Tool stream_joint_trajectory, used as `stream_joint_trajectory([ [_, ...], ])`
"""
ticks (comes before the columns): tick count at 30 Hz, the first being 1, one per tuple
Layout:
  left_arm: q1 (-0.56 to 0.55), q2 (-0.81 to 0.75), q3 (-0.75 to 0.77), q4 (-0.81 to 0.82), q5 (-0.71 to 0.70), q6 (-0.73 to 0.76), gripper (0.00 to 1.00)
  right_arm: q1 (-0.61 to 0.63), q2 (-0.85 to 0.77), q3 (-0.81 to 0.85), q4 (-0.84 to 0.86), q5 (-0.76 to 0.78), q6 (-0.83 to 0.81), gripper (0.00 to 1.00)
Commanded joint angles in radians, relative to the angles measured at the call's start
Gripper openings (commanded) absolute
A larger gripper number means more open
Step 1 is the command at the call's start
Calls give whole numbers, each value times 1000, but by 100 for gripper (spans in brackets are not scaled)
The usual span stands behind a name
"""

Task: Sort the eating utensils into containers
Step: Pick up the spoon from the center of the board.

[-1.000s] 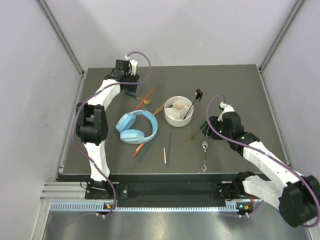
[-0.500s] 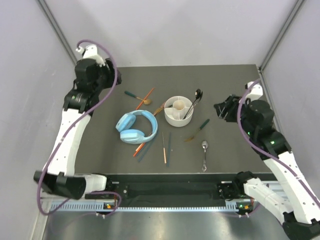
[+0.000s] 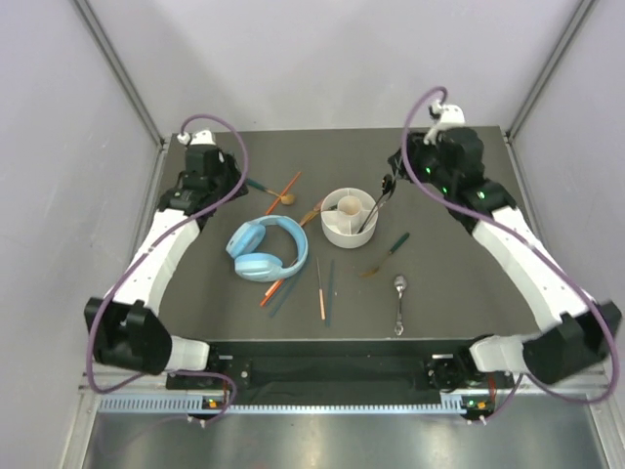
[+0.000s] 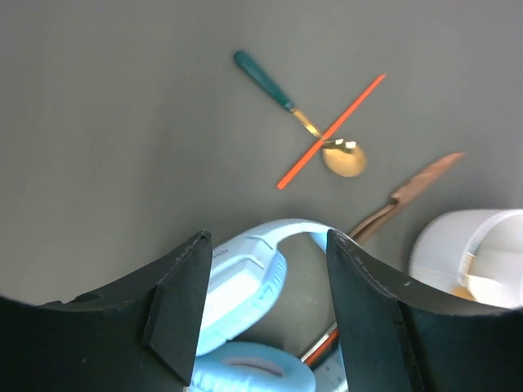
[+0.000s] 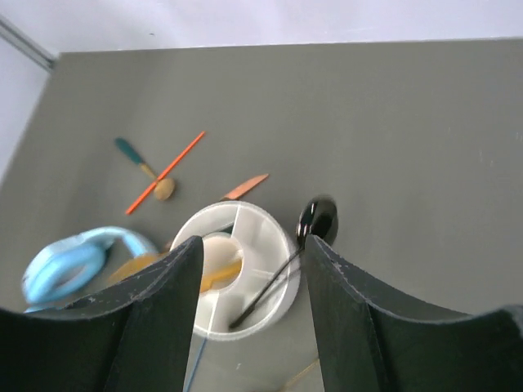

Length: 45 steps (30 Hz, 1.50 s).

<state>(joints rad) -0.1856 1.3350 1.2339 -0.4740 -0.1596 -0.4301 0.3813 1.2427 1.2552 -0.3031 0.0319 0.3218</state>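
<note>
The round white container (image 3: 328, 229) stands mid-table, with a black spoon (image 3: 376, 205) leaning in it, bowl over the rim. My right gripper (image 3: 402, 174) hovers open just behind and right of it; the right wrist view shows the container (image 5: 274, 235) and black spoon (image 5: 315, 219) beneath the empty gripper (image 5: 253, 241). My left gripper (image 3: 223, 186) is open and empty at the back left. Beyond its fingers lie a teal-handled gold spoon (image 4: 302, 122) crossed by an orange chopstick (image 4: 331, 131). An orange chopstick (image 3: 320, 288), a teal chopstick (image 3: 330, 283), a teal-handled fork (image 3: 386, 254) and a silver spoon (image 3: 398, 303) lie loose in front.
Light blue headphones (image 3: 267, 249) lie left of the container, over another orange chopstick (image 3: 271, 291). A bronze utensil (image 3: 312, 210) rests between headphones and container. Grey walls close in the table's left, right and back edges.
Both arms have risen: the left one staying near the crossed spoon and chopstick, the right one moving back beyond the container. Both stay open and no utensil has moved.
</note>
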Motion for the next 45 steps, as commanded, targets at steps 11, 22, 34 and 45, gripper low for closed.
stream_joint_trajectory([
  [11, -3, 240, 279, -205, -191, -102, 63, -33, 615, 888, -86, -231, -12, 57],
  [22, -6, 377, 403, -179, 43, -193, 64, -81, 555, 780, 9, -324, 166, 57],
  [34, -23, 535, 671, -376, 37, -177, 63, -200, 371, 615, -255, -175, 189, 57],
  [45, -23, 461, 469, -328, 29, -177, 63, -202, 124, 231, -754, -87, 342, 56],
])
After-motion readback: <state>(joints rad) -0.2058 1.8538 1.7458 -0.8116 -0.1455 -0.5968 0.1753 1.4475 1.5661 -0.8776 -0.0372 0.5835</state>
